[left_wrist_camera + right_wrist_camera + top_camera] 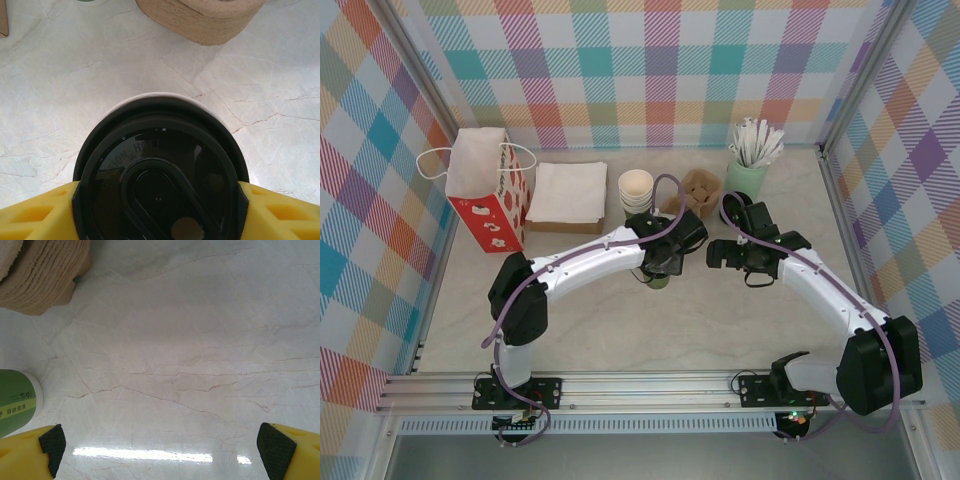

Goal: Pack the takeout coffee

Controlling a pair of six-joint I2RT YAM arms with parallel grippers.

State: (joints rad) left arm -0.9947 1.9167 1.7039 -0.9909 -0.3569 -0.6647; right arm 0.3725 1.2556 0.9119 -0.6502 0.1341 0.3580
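The takeout coffee (658, 281) is a small dark-green cup standing mid-table, mostly hidden under my left gripper (665, 262). From the left wrist, its round black lid (160, 165) sits between the yellow fingers (40, 212), whose pads are on both of its sides. My left gripper (160, 200) is opening around it. The cup's green side (15, 407) appears at the left edge of the right wrist view. My right gripper (748, 258) hovers just right of the cup. Its jaws (162, 447) are wide open over bare table.
Along the back stand a red-and-white paper bag (488, 190), a pile of white napkins (565, 192), a stack of cups (636, 190), brown cardboard cup holders (700, 190) (210, 20) (40, 275) and a mint cup of white sticks (748, 170). Plaid walls enclose three sides.
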